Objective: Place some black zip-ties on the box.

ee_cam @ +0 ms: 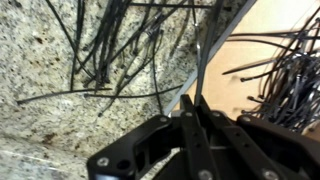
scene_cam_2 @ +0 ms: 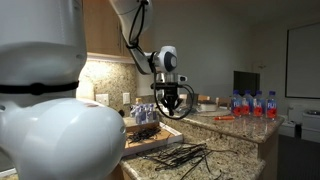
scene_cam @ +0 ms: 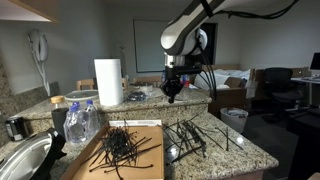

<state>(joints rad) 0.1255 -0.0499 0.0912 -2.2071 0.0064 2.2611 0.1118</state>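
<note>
Granite counter (scene_cam: 245, 152) in an office-like room, with a paper-towel roll (scene_cam: 108, 82) and water bottles (scene_cam: 80, 122) toward its far side. The box (scene_cam: 145, 168) lies flat on the counter and carries a spiky heap of zip-ties (scene_cam: 125, 150) on its tan face. A second heap (scene_cam: 197, 135) lies loose on the granite just beside it. The arm (scene_cam: 190, 35) comes in from above, wrist vertical, and the gripper (scene_cam: 172, 97) hangs clear of the counter — over the box edge between the heaps, by the wrist view. Jaws are together and point down. One thin strip (ee_cam: 200, 65) sticks out from between the tips — apparently pinched.
</note>
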